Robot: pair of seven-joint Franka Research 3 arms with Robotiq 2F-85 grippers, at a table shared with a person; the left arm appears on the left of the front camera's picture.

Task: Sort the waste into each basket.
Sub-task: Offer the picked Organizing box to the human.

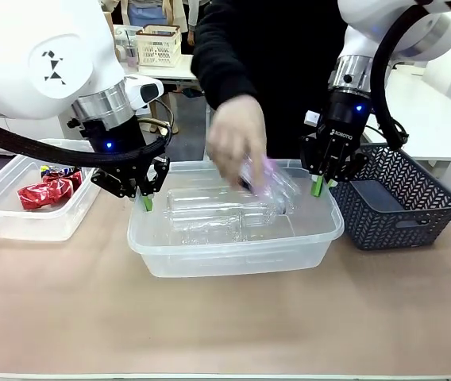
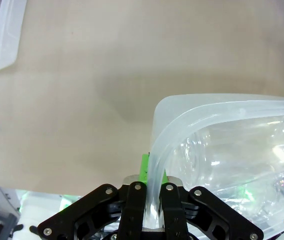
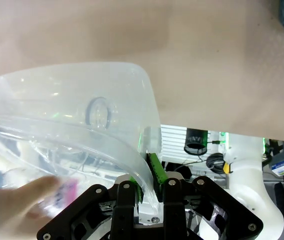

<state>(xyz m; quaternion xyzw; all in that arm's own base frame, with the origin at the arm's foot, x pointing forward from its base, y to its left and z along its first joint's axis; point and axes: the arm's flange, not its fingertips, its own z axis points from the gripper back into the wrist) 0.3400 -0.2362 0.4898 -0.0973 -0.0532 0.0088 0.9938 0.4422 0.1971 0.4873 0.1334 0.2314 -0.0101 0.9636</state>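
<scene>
Both robot hands grip the middle tub (image 1: 233, 250), which is held up above the centre of the table (image 1: 225, 317). The left hand (image 1: 147, 202) is clamped tight on the tub's left rim, a green pad on either side of the plastic lip; the left wrist view shows the rim pinched between the fingers (image 2: 144, 175). The right hand (image 1: 319, 187) is likewise closed on the rim at the tub's far right corner, and the right wrist view shows the rolled edge caught between its fingers (image 3: 154, 170). Clear plastic bottles (image 1: 210, 214) lie inside this tub. The person's hand (image 1: 237, 143), motion-blurred, is over the tub holding a clear bottle with a pink label (image 1: 267, 184) just above the others. A second tub (image 1: 19, 218) stands at the table's left, apart from the first, with crumpled red wrappers (image 1: 39, 194) and a small colourful packet (image 1: 57, 171) in it. A dark grey lattice basket (image 1: 396, 198) stands just right of the middle tub.
</scene>
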